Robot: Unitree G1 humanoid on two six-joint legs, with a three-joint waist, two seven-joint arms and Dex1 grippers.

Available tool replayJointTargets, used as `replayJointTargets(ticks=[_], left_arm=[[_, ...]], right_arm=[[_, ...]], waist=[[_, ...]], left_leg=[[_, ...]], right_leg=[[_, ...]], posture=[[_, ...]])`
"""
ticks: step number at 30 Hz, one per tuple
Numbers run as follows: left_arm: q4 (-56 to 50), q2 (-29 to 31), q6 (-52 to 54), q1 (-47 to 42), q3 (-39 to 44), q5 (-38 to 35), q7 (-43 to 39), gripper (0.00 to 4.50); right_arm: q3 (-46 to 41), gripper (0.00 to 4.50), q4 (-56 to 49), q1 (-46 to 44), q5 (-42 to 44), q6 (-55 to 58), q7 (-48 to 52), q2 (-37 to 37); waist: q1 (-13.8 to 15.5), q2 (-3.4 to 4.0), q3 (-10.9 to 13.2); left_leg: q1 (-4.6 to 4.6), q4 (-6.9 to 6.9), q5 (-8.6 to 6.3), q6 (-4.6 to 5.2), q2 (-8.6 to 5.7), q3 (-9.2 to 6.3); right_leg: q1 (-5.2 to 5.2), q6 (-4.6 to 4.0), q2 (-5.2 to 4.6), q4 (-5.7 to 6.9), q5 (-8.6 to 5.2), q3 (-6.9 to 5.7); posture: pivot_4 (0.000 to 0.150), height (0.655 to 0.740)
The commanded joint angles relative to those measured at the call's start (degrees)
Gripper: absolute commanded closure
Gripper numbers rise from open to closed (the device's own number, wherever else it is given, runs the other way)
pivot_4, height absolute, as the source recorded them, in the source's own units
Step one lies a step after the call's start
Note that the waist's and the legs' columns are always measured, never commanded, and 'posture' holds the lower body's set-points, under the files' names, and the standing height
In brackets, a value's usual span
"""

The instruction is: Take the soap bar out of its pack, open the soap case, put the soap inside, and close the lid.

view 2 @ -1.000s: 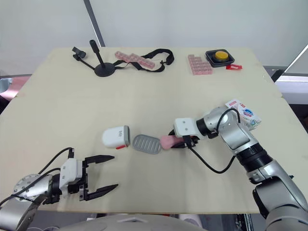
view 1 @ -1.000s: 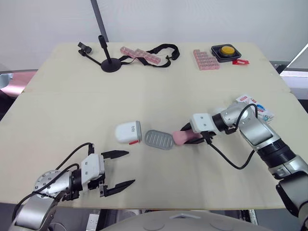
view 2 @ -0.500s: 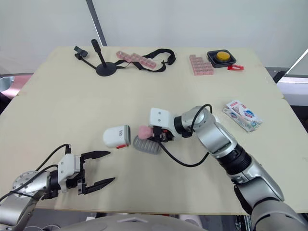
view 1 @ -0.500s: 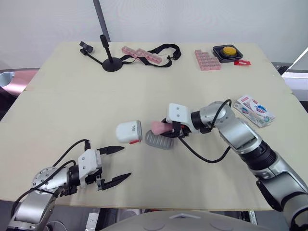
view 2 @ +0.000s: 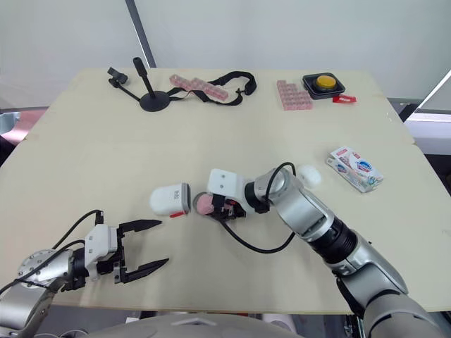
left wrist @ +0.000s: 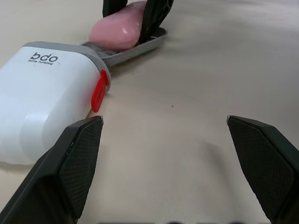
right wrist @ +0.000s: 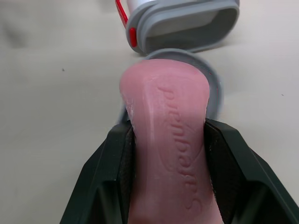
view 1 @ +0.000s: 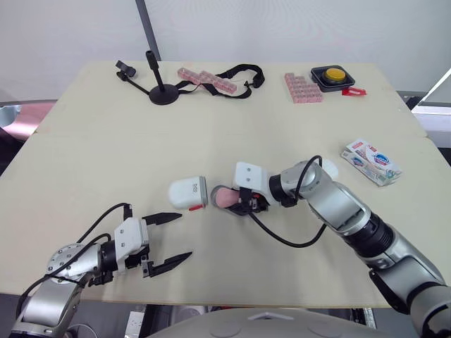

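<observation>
- Now, the right gripper (right wrist: 168, 128) is clamped on the pink soap bar (right wrist: 163, 93), one black finger on each long side; that side grip leaves the soap's underside free to go down flat
- The soap is out near the middle of the worktop (view 1: 84, 162), over the grey tray (left wrist: 135, 46) of the soap case; from the left wrist it looks to be resting on the tray, though I can't swear it's fully seated
- The white cover (view 1: 187, 193) lies on its side just beside the tray, its open mouth facing the soap; so the case is open, and the tray looks set to slide back in once loaded
- My read: this is the placing step; letting go and closing the case remain to be done
- The left gripper (view 1: 182, 236) hangs near the front edge with its fingers spread wide and nothing in them; it points at the cover, handy for steadying it, I'd guess
- The pack (view 1: 372, 161) lies by the right edge, well apart from the action
- The worktop is pale, plain wood, matt and flat; a seam runs across it
- Along the far edge: a black stand (view 1: 158, 88) towards the left corner, a black strap (view 1: 239, 74) with pink blocks (view 1: 204, 77), and a yellow button (view 1: 332, 74) towards the right corner; a plain white wall (view 1: 282, 28) behind
</observation>
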Motion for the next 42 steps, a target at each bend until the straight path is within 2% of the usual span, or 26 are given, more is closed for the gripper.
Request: replayJointTargets(ticks=[1, 3, 5, 8, 9, 13, 17, 21, 25, 30, 36, 42], left_arm=[[-1.44, 0.44, -0.2, 0.04, 1.24, -0.97, 0.01, 0.0], [-1.35, 0.49, -0.16, -0.01, 1.25, -0.96, -0.04, 0.0], [-1.2, 0.46, -0.1, -0.13, 1.2, -0.88, 0.01, 0.0], [-1.04, 0.32, -0.12, -0.29, 1.06, -0.77, 0.08, 0.0], [-0.91, 0.26, -0.21, -0.33, 0.98, -0.71, 0.06, 0.0], [-0.28, -0.01, -0.6, -0.71, 0.44, -0.32, -0.1, 0.0], [0.54, 0.01, -1.24, -1.41, 0.2, -0.09, -0.61, 0.0], [1.77, 0.28, -1.81, -2.63, 0.31, 0.09, -1.21, 0.0], [3.41, 1.7, -1.42, -4.27, 1.06, 0.49, -1.91, 0.0], [5.45, 2.62, -2.21, -6.44, 3.34, 0.17, -1.46, 0.0], [5.6, 4.6, 2.85, -10.89, 6.84, -3.4, -1.52, 0.0], [7.49, 7.64, 2.73, -13.67, 7.79, -3.46, -5.47, 0.0]], right_arm=[[0.23, 2.8, -1.72, -1.61, 0.31, 0.26, -0.6, 0.01], [0.17, 1.78, -1.67, -1.96, 0.39, 0.3, -1.15, 0.25], [0.29, 1.27, -1.69, -2.5, 0.13, -0.24, -1.4, 0.09], [0.09, 0.18, -2.03, -3.09, 0.34, -0.33, -1.54, -0.3], [-0.03, 0.04, -2.28, -3.24, 0.5, -0.23, -1.44, -0.58], [-1.09, 0.04, -3.34, -3.46, 1.25, -0.44, -0.83, -1.88], [-5.81, 0.04, -5.04, -3.11, 5.5, 0.19, 0.71, -2.64], [-10.69, 0.04, -3.89, -0.44, 9.06, -5.36, 2.42, -4.32], [-19.28, 0.04, 0.28, 9.27, 15.2, -23.42, 8.96, -5.9], [-27.83, 0.04, 4.56, 20.86, 21.18, -40.37, 17.32, -7.56], [-35.94, 0.04, 11.58, 29.59, 25.83, -51.62, 23.1, -8.73], [-37.36, 0.04, 14.9, 31.64, 25.75, -55.61, 24.97, -10.67]], waist=[[-0.01, 0.0, 0.0], [-0.01, 0.0, 0.0], [-0.01, 0.0, 0.0], [0.0, 0.0, 0.0], [0.0, 0.0, 0.0], [0.04, 0.0, 0.0], [0.1, 0.0, 0.0], [0.32, 0.0, -0.01], [0.66, -0.11, -0.07], [0.3, -0.17, -0.11], [0.14, -0.21, -0.15], [-0.11, -0.2, -0.15]], left_leg=[[0.0, 0.0, 0.0, 0.0, 0.0, 0.0], [0.01, 0.0, 0.0, -0.02, 0.0, 0.0], [0.0, 0.0, 0.0, -0.02, 0.0, 0.0], [0.01, 0.0, 0.0, -0.02, 0.0, 0.0], [0.01, 0.0, 0.0, -0.02, 0.0, 0.0], [0.01, 0.0, 0.0, -0.02, 0.0, 0.0], [0.01, 0.0, 0.0, -0.03, 0.01, 0.0], [0.01, 0.02, 0.01, -0.03, 0.02, 0.01], [-0.04, 0.04, -0.01, -0.03, 0.03, 0.01], [-0.05, 0.07, -0.03, -0.03, 0.02, 0.03], [-0.05, 0.11, -0.03, -0.01, 0.07, 0.04], [-0.07, 0.14, -0.03, 0.03, 0.06, 0.04]], right_leg=[[0.0, 0.0, 0.0, 0.0, 0.0, 0.0], [0.0, 0.0, 0.01, 0.01, 0.0, 0.0], [0.0, 0.0, 0.01, 0.03, 0.0, 0.01], [0.0, 0.0, 0.01, 0.04, 0.0, 0.01], [0.0, 0.0, 0.01, 0.05, 0.0, 0.01], [0.0, 0.0, 0.01, 0.1, 0.0, 0.01], [0.0, 0.0, 0.02, 0.1, 0.0, 0.02], [0.01, 0.0, 0.02, 0.16, 0.0, 0.02], [0.02, 0.0, 0.0, 0.14, 0.0, 0.02], [0.01, -0.01, 0.0, 0.07, 0.0, 0.05], [0.09, -0.04, 0.02, 0.08, -0.01, 0.06], [0.11, -0.05, 0.03, 0.08, -0.02, 0.07]], posture=[[0.15, 0.74], [0.15, 0.74], [0.15, 0.74], [0.15, 0.74], [0.15, 0.74], [0.15, 0.74], [0.15, 0.74], [0.15, 0.74], [0.15, 0.74], [0.15, 0.74], [0.15, 0.74], [0.15, 0.74]])
